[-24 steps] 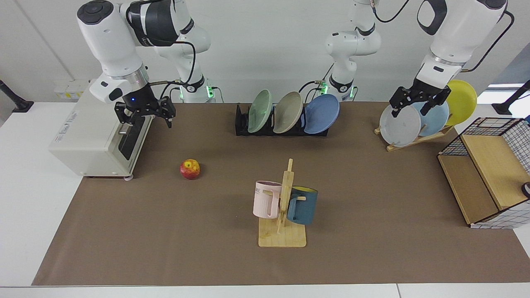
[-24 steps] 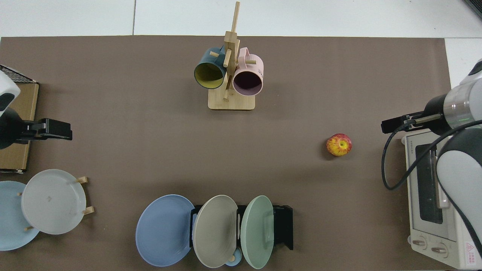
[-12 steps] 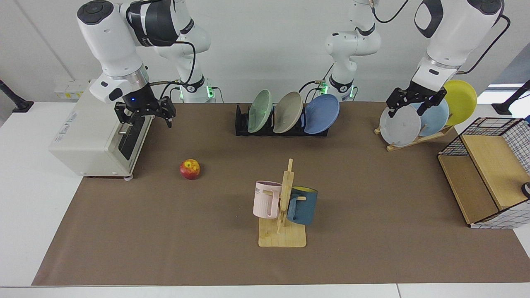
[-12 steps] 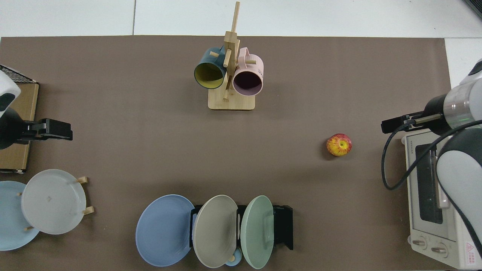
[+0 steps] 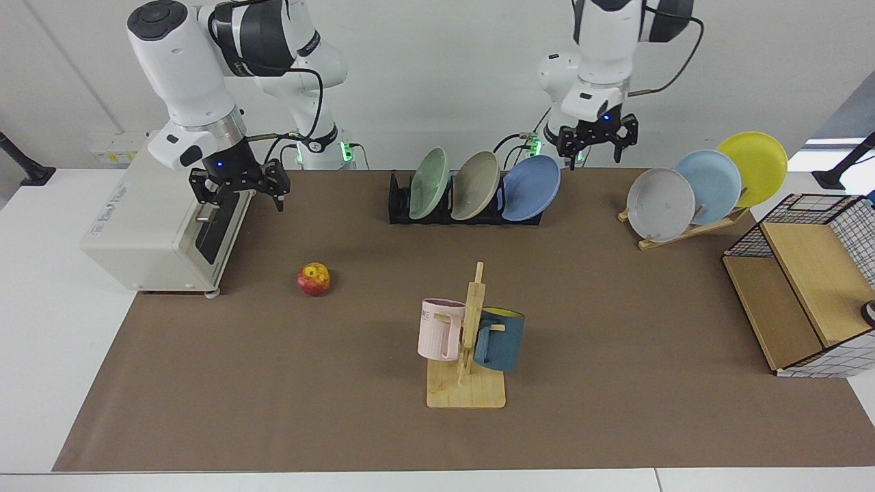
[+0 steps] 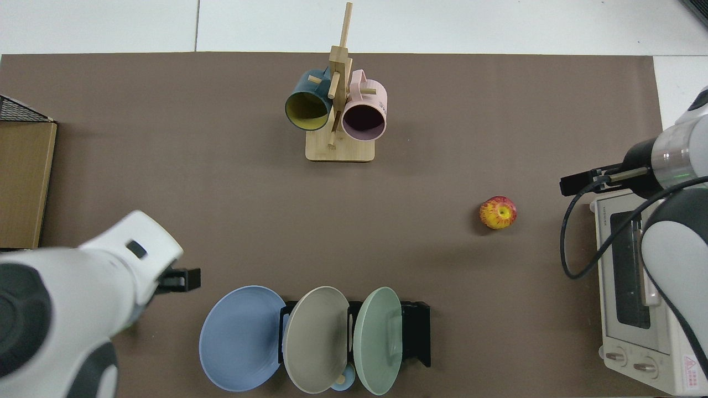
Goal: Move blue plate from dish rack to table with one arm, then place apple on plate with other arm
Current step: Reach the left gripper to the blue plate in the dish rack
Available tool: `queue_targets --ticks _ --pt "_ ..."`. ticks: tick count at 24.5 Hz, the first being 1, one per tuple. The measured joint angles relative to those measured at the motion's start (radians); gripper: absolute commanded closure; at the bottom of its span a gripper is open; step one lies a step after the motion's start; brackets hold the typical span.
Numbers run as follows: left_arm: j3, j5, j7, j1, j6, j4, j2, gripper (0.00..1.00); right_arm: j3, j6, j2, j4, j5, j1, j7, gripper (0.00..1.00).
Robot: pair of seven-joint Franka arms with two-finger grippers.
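The left pincer point(image 5: 593, 142), fingers spread wide and empty, is now hovering just beside the round periwinkle-blue plate point(image 5: 531, 187) in the black slotted dish rack point(image 5: 398, 203), having swung over from the wooden stand; grasping looks next. The right pincer point(image 5: 239, 186) is waiting open by the toaster oven point(image 5: 147, 225), the red-yellow apple point(image 5: 313, 279) lying on the brown-matted desk point(image 5: 615, 342).

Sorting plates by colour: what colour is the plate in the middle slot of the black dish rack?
Beige-grey plate, clearest in the top view.
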Motion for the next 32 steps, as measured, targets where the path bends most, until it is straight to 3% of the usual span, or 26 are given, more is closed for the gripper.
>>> queue_targets --ticks 3,7,19,32 --pt "-0.072 0.048 -0.081 0.000 0.022 -0.091 -0.085 0.00 0.000 0.000 0.000 0.000 0.000 0.000 0.000 0.00" --pt "-0.120 0.070 -0.140 0.000 0.060 -0.161 -0.128 0.00 0.000 0.000 0.000 0.000 0.000 0.000 0.000 0.00" --pt "-0.170 0.078 -0.285 -0.006 0.192 -0.278 -0.135 0.00 0.000 0.000 0.000 0.000 0.000 0.000 0.000 0.00" --pt "-0.192 0.078 -0.307 -0.039 0.303 -0.380 -0.115 0.00 0.000 0.000 0.000 0.000 0.000 0.000 0.001 0.00"
